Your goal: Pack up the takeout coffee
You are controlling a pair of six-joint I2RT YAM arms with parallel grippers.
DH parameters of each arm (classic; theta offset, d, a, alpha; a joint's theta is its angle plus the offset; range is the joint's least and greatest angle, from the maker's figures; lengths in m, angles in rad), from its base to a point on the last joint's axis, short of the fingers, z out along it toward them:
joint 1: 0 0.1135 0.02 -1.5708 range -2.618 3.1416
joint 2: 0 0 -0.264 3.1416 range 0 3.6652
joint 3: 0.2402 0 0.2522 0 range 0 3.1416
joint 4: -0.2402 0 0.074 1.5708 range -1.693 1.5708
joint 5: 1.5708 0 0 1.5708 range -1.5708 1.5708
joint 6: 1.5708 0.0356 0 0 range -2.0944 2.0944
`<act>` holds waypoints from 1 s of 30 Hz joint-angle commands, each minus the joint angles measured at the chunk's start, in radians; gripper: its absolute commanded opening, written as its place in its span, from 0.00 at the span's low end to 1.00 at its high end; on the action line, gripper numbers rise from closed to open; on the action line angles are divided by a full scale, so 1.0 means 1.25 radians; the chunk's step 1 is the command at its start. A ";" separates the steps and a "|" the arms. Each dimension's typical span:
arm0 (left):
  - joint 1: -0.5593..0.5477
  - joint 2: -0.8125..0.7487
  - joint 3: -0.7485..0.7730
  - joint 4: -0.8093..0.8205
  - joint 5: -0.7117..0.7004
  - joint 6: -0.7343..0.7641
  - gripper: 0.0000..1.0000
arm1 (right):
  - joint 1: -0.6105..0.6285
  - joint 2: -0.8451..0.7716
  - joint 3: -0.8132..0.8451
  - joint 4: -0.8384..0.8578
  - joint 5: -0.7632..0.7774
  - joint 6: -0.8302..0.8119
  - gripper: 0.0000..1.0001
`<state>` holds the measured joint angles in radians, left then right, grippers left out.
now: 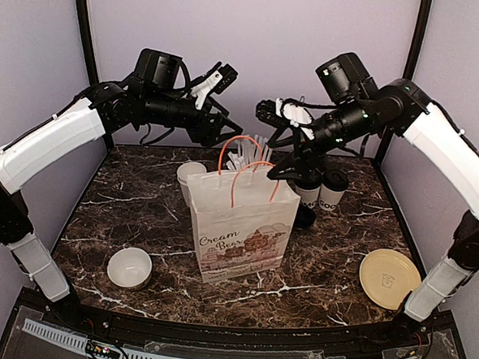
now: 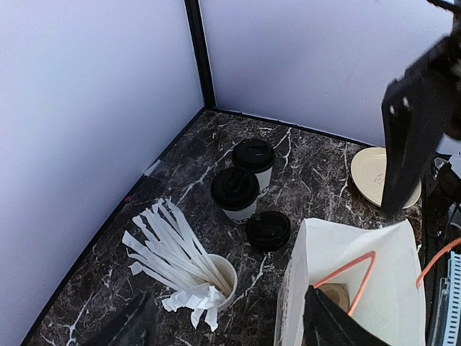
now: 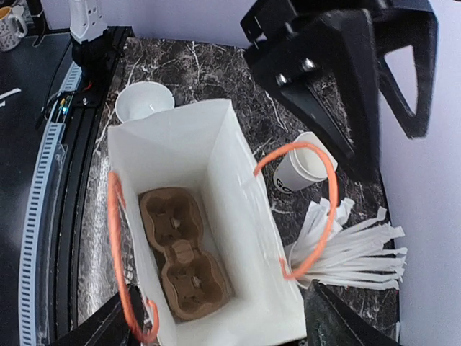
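Both my claws are spread wide and empty, right claw (image 3: 223,324) over the paper bag (image 3: 180,144), left claw (image 2: 230,321) beside it, with the nearer coffee cup (image 2: 235,193) and farther coffee cup (image 2: 253,160) on the table (image 2: 317,180) nearby.

White-shelled arms (image 1: 51,139); black joints and wrist housings.

From above, the right arm (image 1: 349,121) partly covers the two lidded coffee cups (image 1: 334,188), whose lettering is partly hidden. The paper bag (image 1: 240,228) hides the straw cup's (image 1: 189,175) lower part. In the left wrist view the bag's base is cut off, and the same arm blocks part of the yellow plate (image 2: 369,173).
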<state>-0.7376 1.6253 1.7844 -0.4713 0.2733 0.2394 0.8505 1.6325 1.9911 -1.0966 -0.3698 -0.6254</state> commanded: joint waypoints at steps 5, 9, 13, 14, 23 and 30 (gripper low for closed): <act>0.002 -0.193 -0.146 0.071 0.070 0.019 0.77 | -0.274 -0.160 -0.173 0.077 -0.018 -0.052 0.79; 0.002 -0.258 -0.226 0.083 0.092 0.042 0.77 | -0.435 -0.074 -0.199 0.098 0.017 -0.038 0.76; 0.002 -0.302 -0.288 0.112 0.071 0.051 0.77 | -0.503 0.050 -0.144 0.080 0.100 -0.016 0.76; 0.002 -0.312 -0.296 0.123 0.068 0.051 0.77 | -0.506 0.073 -0.136 0.085 0.130 -0.011 0.78; 0.002 -0.336 -0.361 0.148 0.058 0.061 0.77 | -0.507 0.237 -0.052 0.038 0.233 0.015 0.93; 0.002 -0.342 -0.384 0.158 0.072 0.058 0.77 | -0.507 0.306 0.010 0.011 0.247 0.038 0.93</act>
<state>-0.7368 1.2297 1.3243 -0.3115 0.3508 0.3031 0.2104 1.9694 1.9438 -1.0477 -0.0803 -0.6075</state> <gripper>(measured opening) 0.771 0.924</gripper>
